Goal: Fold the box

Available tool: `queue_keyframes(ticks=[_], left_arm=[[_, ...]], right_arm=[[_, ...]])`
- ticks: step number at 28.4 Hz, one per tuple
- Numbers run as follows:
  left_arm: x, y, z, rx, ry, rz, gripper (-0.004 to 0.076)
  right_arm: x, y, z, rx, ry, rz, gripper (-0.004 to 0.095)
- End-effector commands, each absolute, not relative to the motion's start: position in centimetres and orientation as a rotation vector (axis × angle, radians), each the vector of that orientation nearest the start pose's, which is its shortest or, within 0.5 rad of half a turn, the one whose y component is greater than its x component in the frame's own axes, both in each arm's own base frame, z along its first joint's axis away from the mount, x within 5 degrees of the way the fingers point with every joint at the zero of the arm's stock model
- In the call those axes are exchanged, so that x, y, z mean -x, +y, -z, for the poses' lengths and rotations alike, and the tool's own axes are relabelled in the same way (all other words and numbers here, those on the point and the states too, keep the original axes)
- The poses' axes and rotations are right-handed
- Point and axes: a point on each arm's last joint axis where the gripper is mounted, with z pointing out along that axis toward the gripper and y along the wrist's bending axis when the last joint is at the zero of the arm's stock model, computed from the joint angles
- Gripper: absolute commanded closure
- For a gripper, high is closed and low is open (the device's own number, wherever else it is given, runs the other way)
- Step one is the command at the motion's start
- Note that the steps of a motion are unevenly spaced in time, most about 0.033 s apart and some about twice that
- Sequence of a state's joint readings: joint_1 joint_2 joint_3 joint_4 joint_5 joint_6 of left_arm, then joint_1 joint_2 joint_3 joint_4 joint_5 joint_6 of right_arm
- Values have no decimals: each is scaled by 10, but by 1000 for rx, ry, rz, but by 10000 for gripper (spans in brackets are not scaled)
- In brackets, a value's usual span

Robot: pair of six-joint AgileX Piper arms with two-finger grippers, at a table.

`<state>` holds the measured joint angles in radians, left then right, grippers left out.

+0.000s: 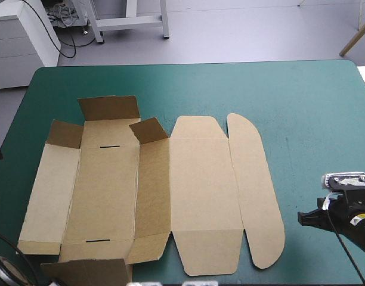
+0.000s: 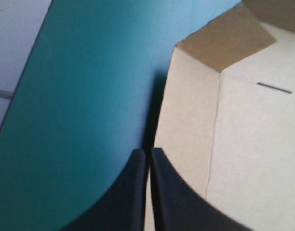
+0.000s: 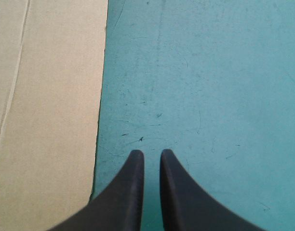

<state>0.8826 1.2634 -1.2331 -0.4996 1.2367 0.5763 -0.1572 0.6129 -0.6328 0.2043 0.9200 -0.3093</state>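
Underneath everything, a teal-green cover (image 1: 302, 107), finely scuffed where seen from the right wrist. On its left and middle part, the box (image 1: 200, 196): brown board, cut and creased, mostly flat, reaching from near the left edge to past the middle and close to the near edge. Not yet a tray.

At the board's left end, a base panel (image 1: 105, 190) with two dark slots, one toward the far end (image 1: 114, 145), one toward the near end (image 1: 98, 241). Beyond the far slot, an end flap (image 1: 110, 107) raised and tilted, with two corner flaps (image 1: 66, 134) (image 1: 149, 130) lifted beside it. Right of the base, a lid panel (image 1: 203, 190) lying flat. Next to that, a rounded flap (image 1: 257, 190), also flat, nearest the right arm.

At the left gripper (image 2: 148, 153), black fingers (image 2: 133, 192) pressed almost together with only a hairline slit, gripping nothing. Ahead of the tips, the box's left edge and one lifted corner flap, with bare cover alongside.

At the right gripper (image 3: 152, 153), fingers (image 3: 128, 192) drawn in to a narrow slit, cover showing through, nothing held. Poised over bare cover just beside the rounded flap's outer edge, apart from the board.
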Motion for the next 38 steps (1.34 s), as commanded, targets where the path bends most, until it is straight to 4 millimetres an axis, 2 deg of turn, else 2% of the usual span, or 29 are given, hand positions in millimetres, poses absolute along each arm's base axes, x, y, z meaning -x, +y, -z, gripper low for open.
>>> queue_keyframes(ticks=[1, 7, 15, 18, 30, 32, 35, 36, 38], left_arm=[[-168, 148, -380, 431, 2523, 67, 709], [-157, 152, -372, 436, 2617, -58, 709], [-157, 144, -340, 356, 2678, 87, 709], [-157, 145, -336, 303, 2692, 87, 709], [-158, 146, -336, 290, 2688, 68, 709], [-158, 146, -336, 289, 2689, 69, 660], [-158, 146, -336, 289, 2689, 69, 498], [-158, 146, -336, 290, 2688, 68, 340], [-159, 147, -336, 291, 2680, 56, 202]], right_arm=[[-106, -2, -313, 97, 2278, -10, 806], [-106, -3, -313, 97, 2279, -8, 806], [-106, -3, -313, 98, 2280, -5, 806], [-106, -3, -313, 97, 2274, -3, 806], [-106, -3, -313, 97, 2274, -3, 810], [-106, -3, -313, 97, 2274, -3, 820], [-106, -3, -313, 96, 2274, -6, 820], [-106, -3, -313, 96, 2274, -6, 820], [-106, -3, -313, 96, 2274, -6, 820]])
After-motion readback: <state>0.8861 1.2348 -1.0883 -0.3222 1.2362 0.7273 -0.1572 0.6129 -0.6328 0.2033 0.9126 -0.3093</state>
